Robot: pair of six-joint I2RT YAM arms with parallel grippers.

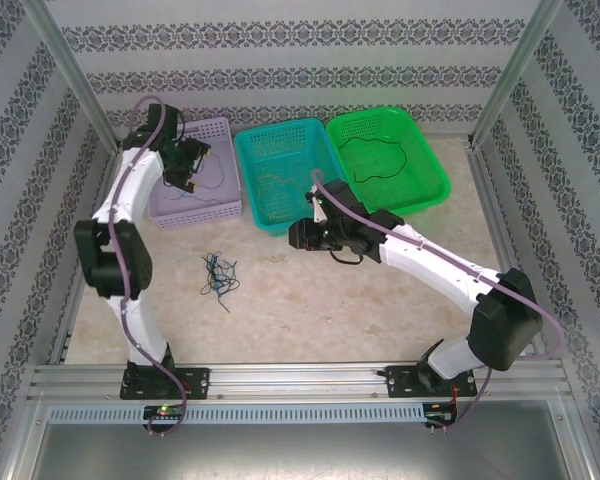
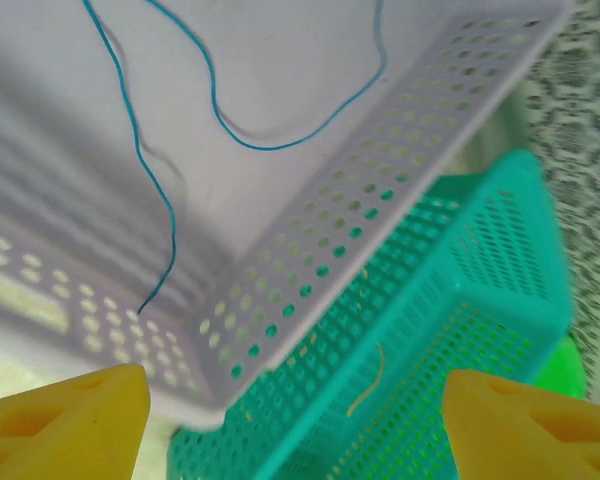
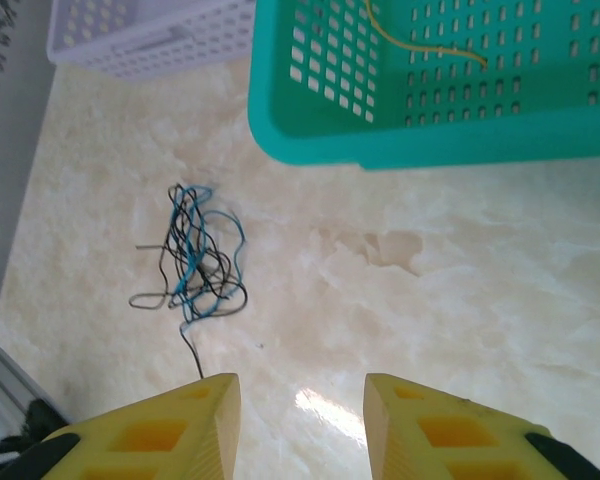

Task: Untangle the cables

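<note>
- Left wrist view: the left gripper point(image 2: 295, 425) is hanging at the bottom of the frame, its yellow fingers wide apart and gripping nothing. A blue cable point(image 2: 260, 148) is lying in the lavender basket point(image 2: 310, 250), upper left.
- Right wrist view: the right gripper point(image 3: 300, 410) is holding its fingers apart, empty. The tangle of cables point(image 3: 195, 260) is lying on the table point(image 3: 430, 280), left of centre.

Counter point(image 1: 310, 320): pale beige marble-pattern top, with one bright glare patch point(image 3: 325, 410) in the right wrist view. Walls point(image 1: 300, 60) on three sides are papered white with grey damask bands. Aluminium posts point(image 1: 70, 72) slant up from the back corners; a slotted aluminium rail point(image 1: 300, 378) runs along the near edge.
</note>
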